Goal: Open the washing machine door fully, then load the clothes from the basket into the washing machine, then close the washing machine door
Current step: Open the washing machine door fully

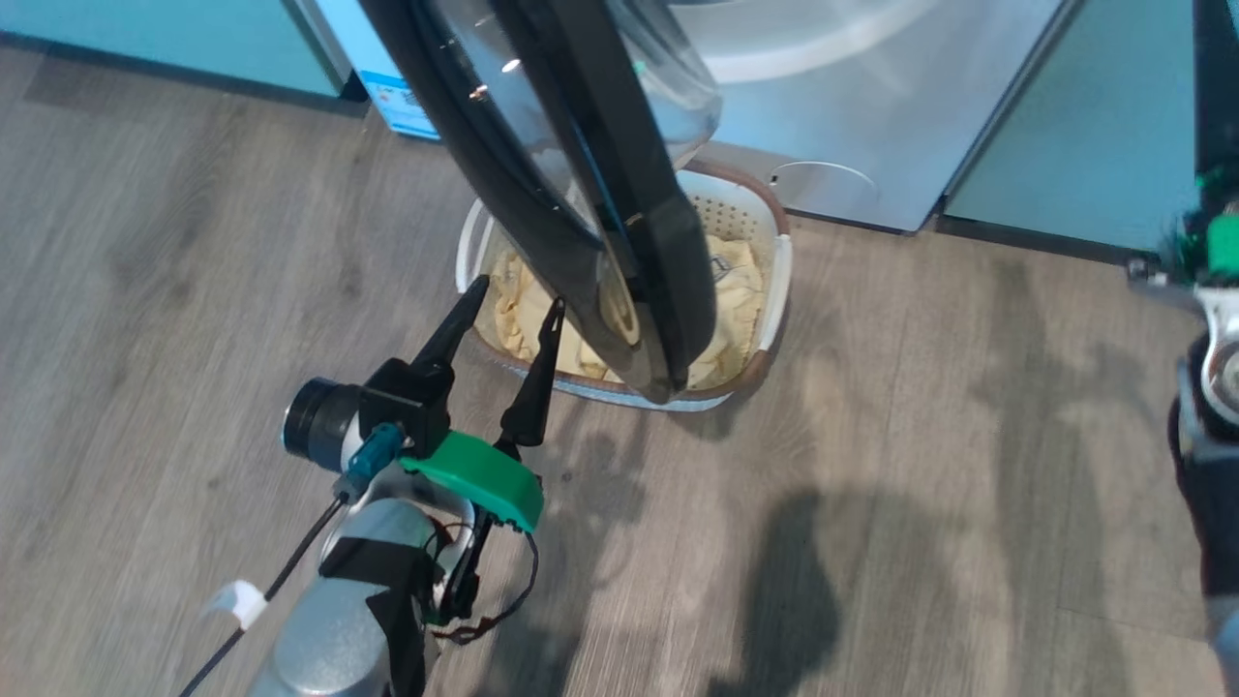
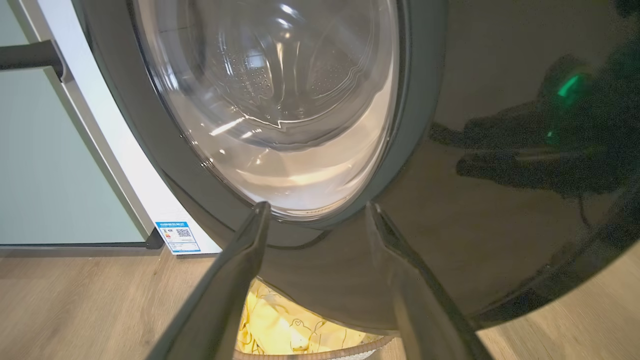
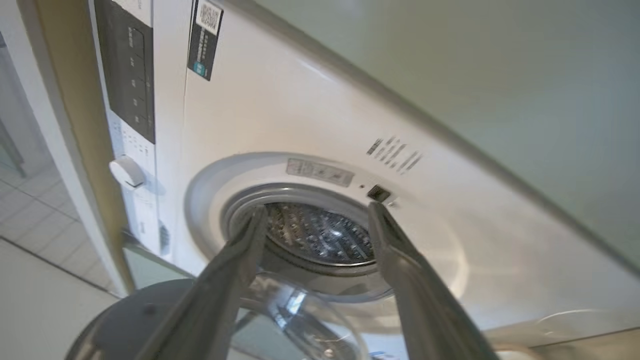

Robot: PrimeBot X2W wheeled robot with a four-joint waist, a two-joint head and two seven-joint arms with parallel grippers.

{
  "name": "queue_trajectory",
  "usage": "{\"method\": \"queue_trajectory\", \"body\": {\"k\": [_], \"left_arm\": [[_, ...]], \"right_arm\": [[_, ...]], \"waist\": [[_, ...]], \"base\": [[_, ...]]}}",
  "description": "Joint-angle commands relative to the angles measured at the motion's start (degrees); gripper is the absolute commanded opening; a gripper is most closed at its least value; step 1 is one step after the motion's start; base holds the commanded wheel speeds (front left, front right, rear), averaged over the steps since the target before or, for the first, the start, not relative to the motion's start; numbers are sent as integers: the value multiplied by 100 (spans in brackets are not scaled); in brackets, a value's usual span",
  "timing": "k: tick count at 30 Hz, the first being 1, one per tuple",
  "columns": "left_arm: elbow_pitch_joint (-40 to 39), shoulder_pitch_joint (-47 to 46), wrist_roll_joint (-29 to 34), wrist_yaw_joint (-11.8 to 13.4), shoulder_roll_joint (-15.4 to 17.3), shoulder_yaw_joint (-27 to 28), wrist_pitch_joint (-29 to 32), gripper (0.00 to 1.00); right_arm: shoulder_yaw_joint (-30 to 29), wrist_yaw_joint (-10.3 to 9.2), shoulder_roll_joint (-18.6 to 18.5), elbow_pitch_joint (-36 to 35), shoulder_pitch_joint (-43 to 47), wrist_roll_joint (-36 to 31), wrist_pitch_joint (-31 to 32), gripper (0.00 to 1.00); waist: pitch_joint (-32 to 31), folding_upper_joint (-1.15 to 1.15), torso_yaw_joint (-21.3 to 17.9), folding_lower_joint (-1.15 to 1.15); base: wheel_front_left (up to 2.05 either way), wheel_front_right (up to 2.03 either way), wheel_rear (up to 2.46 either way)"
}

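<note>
Door (image 1: 668, 281): hangs partway open over basket (image 1: 780, 254), covering clothes (image 1: 738, 283) | Left gripper (image 1: 519, 291): spread wide, empty, just beside door's lower rim, likely placed to swing it wider | Right gripper (image 3: 317, 207): fingers apart, empty, facing washing machine (image 3: 280, 115)

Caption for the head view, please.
Left hand spread beside the open washing machine door; clothes lie in the basket beneath.

The grey wood-plank floor (image 1: 920, 503) carries the small cream basket (image 1: 738, 215), set just in front of the white washing machine (image 1: 871, 116), which stands on the same planks between pale green cabinets (image 1: 1094, 126) on either side.
</note>
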Motion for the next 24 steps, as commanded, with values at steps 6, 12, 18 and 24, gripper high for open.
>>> {"method": "queue_trajectory", "body": {"k": [6, 12, 18, 24], "left_arm": [[-129, 47, 53, -31, 135, 386, -36, 100], [-111, 154, 62, -36, 170, 503, -36, 100], [-92, 310, 88, -23, 195, 605, -36, 100], [-69, 492, 93, -1, 204, 694, -36, 100]], "right_arm": [[328, -15, -315, 10, 434, -1425, -826, 100], [199, -15, -334, -13, 977, -2737, -962, 100], [-337, -15, 68, -507, 1860, -4241, -970, 100], [-615, -15, 423, -1092, 2753, -5258, -971, 100]], "waist": [[-178, 0, -191, 0], [-313, 0, -289, 0], [-505, 0, -372, 0], [-703, 0, -432, 0]], "base": [[0, 0, 0], [0, 0, 0], [0, 0, 0], [0, 0, 0]]}}
